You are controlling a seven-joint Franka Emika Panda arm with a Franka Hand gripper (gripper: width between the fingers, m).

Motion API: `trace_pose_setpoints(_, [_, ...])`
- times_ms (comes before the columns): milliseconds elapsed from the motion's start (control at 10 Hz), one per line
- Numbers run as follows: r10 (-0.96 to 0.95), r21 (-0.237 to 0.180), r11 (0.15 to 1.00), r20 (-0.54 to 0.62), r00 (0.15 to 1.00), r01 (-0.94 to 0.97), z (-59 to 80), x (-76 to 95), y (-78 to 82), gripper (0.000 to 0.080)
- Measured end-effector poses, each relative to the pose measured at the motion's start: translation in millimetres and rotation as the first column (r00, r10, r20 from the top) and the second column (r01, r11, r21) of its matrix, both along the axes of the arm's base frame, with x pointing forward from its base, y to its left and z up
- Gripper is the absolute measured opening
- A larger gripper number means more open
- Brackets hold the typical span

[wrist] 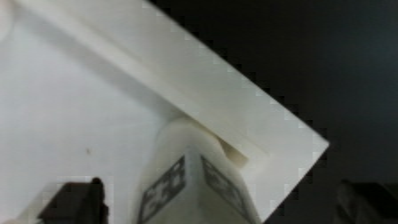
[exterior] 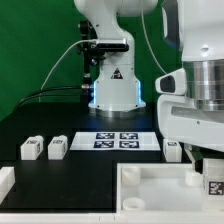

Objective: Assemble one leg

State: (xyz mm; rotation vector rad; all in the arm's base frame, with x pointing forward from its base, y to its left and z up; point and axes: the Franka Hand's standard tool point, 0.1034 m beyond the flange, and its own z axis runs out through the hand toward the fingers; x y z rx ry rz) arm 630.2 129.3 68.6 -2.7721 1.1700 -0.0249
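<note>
In the wrist view, one leg [wrist: 187,185], a white oblong block with black-and-white tags on two faces, stands upright at a corner of the large white tray [wrist: 107,90]. My gripper [wrist: 217,198] is open, with its dark fingers [wrist: 75,202] either side of the leg and a gap on both sides. In the exterior view the gripper [exterior: 209,163] hangs over that leg [exterior: 213,183] at the tray's [exterior: 150,195] corner on the exterior view's right. Three more legs lie on the black table: two [exterior: 32,148] [exterior: 57,147] on the left, one [exterior: 172,150] near the gripper.
The marker board [exterior: 120,140] lies in front of the robot base [exterior: 113,90]. A white part [exterior: 5,182] sits at the exterior view's lower left edge. Cables run along the back left.
</note>
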Motion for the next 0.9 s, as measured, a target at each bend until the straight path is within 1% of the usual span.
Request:
trace_pose_setpoints(100, [0.233, -0.040, 0.972, 0.021, 0.972, -0.232, -0.1, 3.0, -4.4, 0.0649])
trace_pose_setpoints(200, [0.367, -0.062, 0.929, 0.034, 0.930, -0.365, 2.7, 7.1, -6.5, 0.0649])
trace_pose_setpoints(300, [0.439, -0.075, 0.897, 0.038, 0.898, -0.436, 3.4, 8.0, -6.0, 0.0649])
trace_pose_setpoints(400, [0.413, -0.070, 0.910, 0.037, 0.910, -0.410, 2.9, 7.6, -6.1, 0.0535])
trace_pose_setpoints(500, [0.389, -0.068, 0.920, 0.036, 0.920, -0.386, 2.9, 7.6, -6.1, 0.0535])
trace_pose_setpoints(600, [0.381, -0.066, 0.923, 0.035, 0.924, -0.378, 2.9, 7.6, -6.1, 0.0400])
trace_pose_setpoints(700, [0.287, -0.058, 0.957, 0.023, 0.958, -0.285, 0.9, 6.0, -10.5, 0.0400])
trace_pose_setpoints(800, [0.170, -0.048, 0.984, 0.016, 0.985, -0.169, 0.9, 6.1, -11.3, 0.0302])
trace_pose_setpoints(900, [0.072, -0.040, 0.997, 0.008, 0.997, -0.072, 0.8, 6.3, -13.1, 0.0301])
